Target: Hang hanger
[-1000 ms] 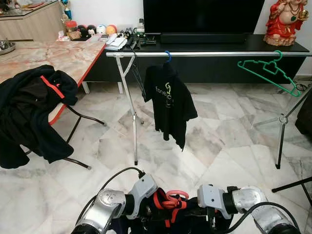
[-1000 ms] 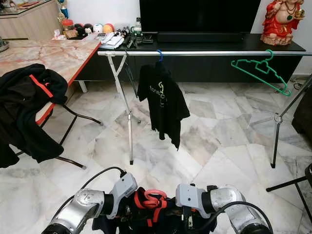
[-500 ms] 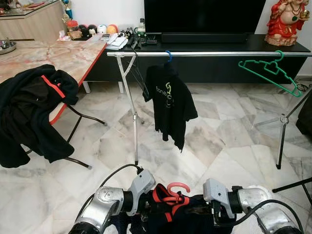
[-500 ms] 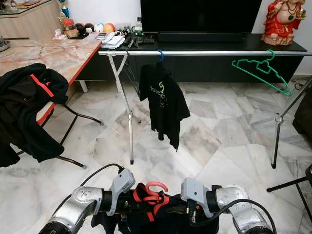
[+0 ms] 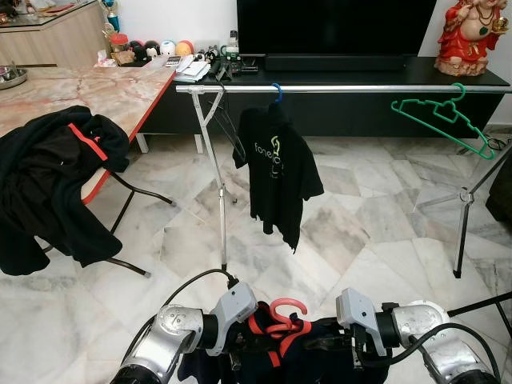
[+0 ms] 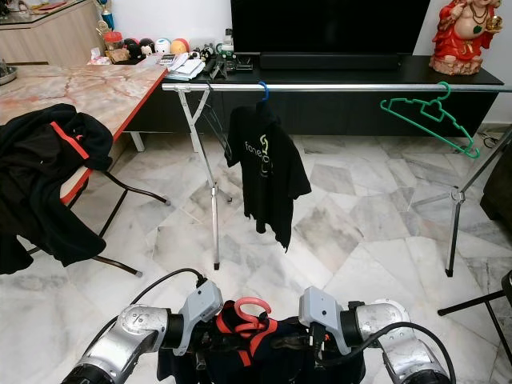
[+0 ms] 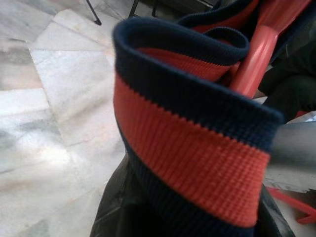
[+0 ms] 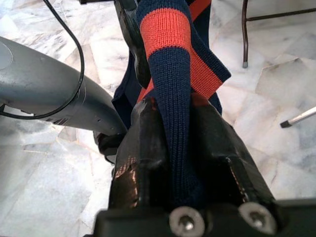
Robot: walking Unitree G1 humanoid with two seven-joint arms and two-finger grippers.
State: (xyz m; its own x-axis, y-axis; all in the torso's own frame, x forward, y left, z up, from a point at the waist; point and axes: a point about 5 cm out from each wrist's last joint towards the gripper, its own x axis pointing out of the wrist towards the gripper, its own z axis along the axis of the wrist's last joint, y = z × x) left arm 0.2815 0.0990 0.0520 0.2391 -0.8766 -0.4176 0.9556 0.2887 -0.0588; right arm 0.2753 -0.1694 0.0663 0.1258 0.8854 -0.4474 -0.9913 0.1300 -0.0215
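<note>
The red hanger (image 5: pixel 286 314) carries a navy garment with red-orange stripes (image 8: pixel 174 64) low at 6 o'clock, between both arms. The right gripper (image 8: pixel 175 148) pinches the ribbed knit; the left gripper's (image 5: pixel 240 346) finger state cannot be told. The fabric is judged soft and limp, the hanger light and stiff: lift by the hook. The rail (image 5: pixel 352 89) holds one black T-shirt (image 5: pixel 276 172) and one green hanger (image 5: pixel 444 120)

Marble floor and table, steel rail between them

The rail (image 5: pixel 336 89) carried a black shirt (image 5: pixel 276 172) and green hanger (image 5: pixel 442 117); a black jacket (image 5: pixel 48 180) draped the table (image 5: pixel 96 92) edge above the floor (image 5: pixel 336 248).
</note>
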